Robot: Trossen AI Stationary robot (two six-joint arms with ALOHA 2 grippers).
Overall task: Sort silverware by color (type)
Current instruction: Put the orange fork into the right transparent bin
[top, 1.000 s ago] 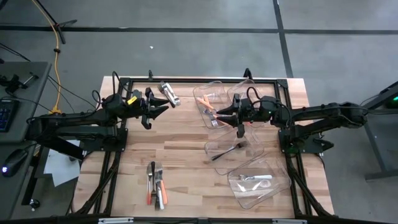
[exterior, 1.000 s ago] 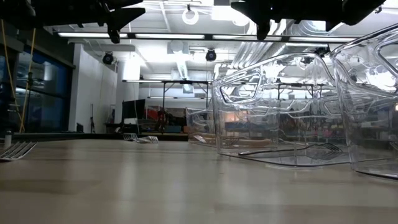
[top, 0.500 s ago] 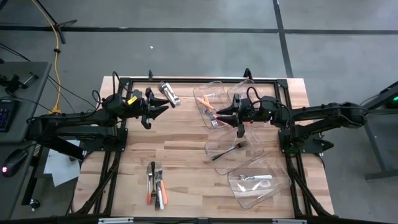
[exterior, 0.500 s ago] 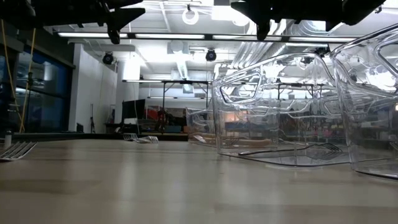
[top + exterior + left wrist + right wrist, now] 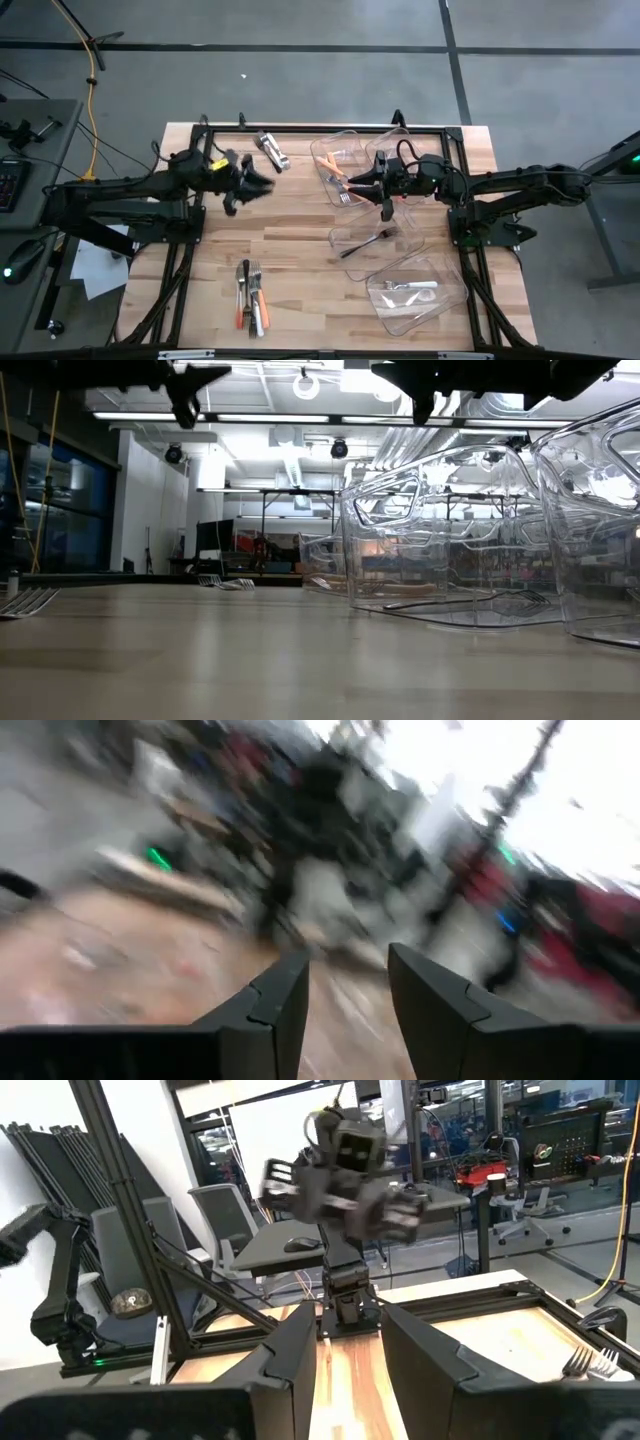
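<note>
You are partway through the sort. In the high view, four clear bins sit in the right half of the frame: the upper left bin (image 5: 335,160) holds orange-handled pieces, the middle bin (image 5: 400,240) a dark fork (image 5: 366,244), and the lower bin (image 5: 440,295) a white-handled piece (image 5: 411,285). Left to do: a small pile of mixed silverware (image 5: 250,297) at lower centre-left on the table (image 5: 300,260), and a few silver pieces (image 5: 271,150) near the top edge. Your left hand (image 5: 256,184) hovers at upper left of centre, fingers spread with nothing between them. Your right hand (image 5: 384,200) hangs between the upper and middle bins, fingers apart and empty. The left wrist view is smeared, so nothing below it reads. You cannot count the pile's pieces or tell their types from above.
</note>
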